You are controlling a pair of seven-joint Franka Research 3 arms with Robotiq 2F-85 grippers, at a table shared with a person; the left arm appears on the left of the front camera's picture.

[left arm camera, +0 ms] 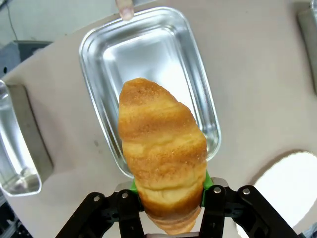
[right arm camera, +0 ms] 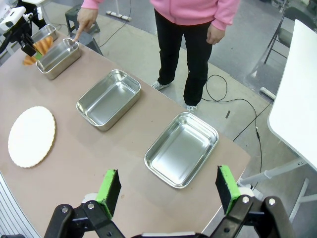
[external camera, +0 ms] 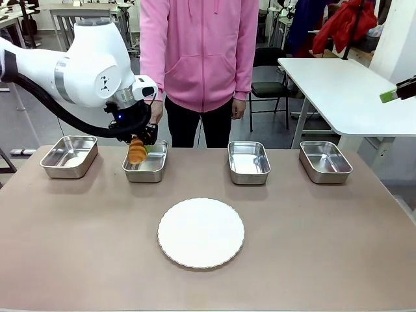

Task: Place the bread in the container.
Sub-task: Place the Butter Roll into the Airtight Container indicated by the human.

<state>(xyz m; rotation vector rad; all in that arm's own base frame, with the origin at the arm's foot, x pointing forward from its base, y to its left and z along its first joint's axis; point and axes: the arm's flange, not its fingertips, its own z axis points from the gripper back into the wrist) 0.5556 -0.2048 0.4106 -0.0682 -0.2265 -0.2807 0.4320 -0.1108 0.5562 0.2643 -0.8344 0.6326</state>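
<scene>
Left wrist view: the bread (left arm camera: 162,157) is gripped at its lower end between the green pads (left arm camera: 207,180) of the left gripper (left arm camera: 168,201), which is closed firmly on it. The loaf stands up and its free end hangs over the inside of the container (left arm camera: 97,44). A fingertip of the person (left arm camera: 125,9) is seen at the far rim of this pan. In the front view the bread (external camera: 136,151) is held just above the second pan from the left (external camera: 157,170), not yet laid inside it. The white plate (external camera: 201,233) lies nearer on the table (external camera: 338,247), well apart from the pan.

In the right wrist view the right gripper (right arm camera: 169,189) is seen spread wide with nothing between its pads, raised above the right end of the table.

The risk is judged as follows. Part of the loaf is still over the near rim, so if it is released here, it may strike the rim and roll out onto the table. The pan is light and shallow, and it could be pushed away if the gripper is lowered against its wall. The finger at the rim could also be touched.
</scene>
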